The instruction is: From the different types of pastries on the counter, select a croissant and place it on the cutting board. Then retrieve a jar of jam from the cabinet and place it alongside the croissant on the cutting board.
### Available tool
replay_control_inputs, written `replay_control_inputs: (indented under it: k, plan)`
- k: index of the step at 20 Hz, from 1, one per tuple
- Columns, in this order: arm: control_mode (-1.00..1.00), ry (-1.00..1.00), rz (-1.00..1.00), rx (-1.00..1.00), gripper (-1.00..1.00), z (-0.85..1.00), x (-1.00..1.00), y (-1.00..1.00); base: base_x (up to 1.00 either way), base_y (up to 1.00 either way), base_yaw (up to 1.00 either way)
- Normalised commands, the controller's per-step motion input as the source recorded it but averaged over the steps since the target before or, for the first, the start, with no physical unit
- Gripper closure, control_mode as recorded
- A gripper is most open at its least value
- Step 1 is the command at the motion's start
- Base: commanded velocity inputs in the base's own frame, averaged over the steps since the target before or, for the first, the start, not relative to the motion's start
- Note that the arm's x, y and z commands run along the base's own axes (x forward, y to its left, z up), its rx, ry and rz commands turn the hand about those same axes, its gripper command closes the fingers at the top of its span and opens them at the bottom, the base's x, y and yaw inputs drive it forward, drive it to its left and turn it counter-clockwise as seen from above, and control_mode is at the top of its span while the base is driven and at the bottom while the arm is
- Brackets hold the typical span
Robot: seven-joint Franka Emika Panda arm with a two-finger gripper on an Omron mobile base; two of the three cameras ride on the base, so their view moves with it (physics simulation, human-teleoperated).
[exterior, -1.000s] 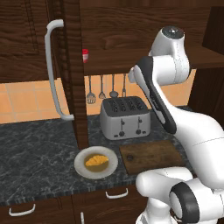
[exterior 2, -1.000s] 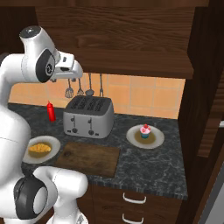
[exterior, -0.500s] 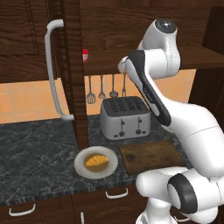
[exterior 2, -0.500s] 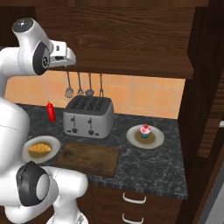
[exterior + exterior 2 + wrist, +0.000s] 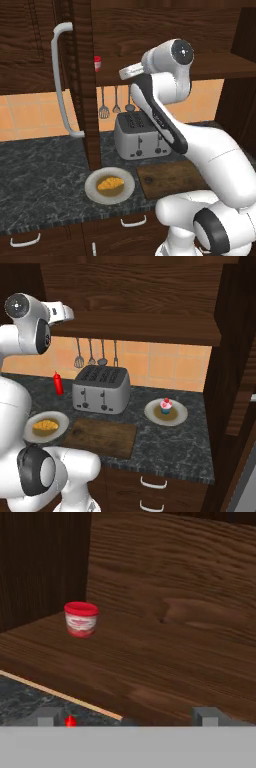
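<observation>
The arm is raised high, its hand level with the open cabinet (image 5: 150,30) shelf. In the hand view the gripper (image 5: 127,717) shows two grey finger tips set well apart at the bottom, with nothing between them, so it is spread and empty.

The jam jar (image 5: 81,619) stands upright on the wooden shelf, near the left inner wall and towards the back (red lid, red contents, a pale band around the middle). From the left base view the jar (image 5: 97,63) peeks out just past the edge of the open door (image 5: 82,85), whose long white handle (image 5: 61,80) curves down its face. The hand is well apart from the jar, out at the front of the shelf.

The croissant (image 5: 110,184) lies on a round grey plate (image 5: 94,191) on the counter (image 5: 40,175), just left of the cutting board (image 5: 170,177). The board is bare; it touches neither the plate nor the toaster (image 5: 140,137) behind it. In the right base view the cupcake (image 5: 166,405) sits on a second plate (image 5: 152,413) to the right of the toaster, well apart from the board (image 5: 100,437). A red bottle (image 5: 58,384) stands at the back of the counter left of the toaster, and four utensils (image 5: 90,353) hang on the orange tiled wall above it.
</observation>
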Motion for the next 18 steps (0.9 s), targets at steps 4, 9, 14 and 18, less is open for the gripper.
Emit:
replay_control_inputs:
  k: [4,9,14,18]
  plan:
    - [-1.0,0.16,0.18,0.09,-1.0,0.45,0.44,0.54,0.0,0.0,0.0]
    - [-1.0,0.09,0.1,0.0,-1.0,0.41,0.44,0.59,0.0,0.0,0.0]
    - [-1.0,0.07,0.0,-0.02,-1.0,0.09,0.27,0.43,0.0,0.0,0.0]
    - [-1.0,0.07,-0.01,-0.01,-1.0,0.0,0.18,0.31,0.0,0.0,0.0]
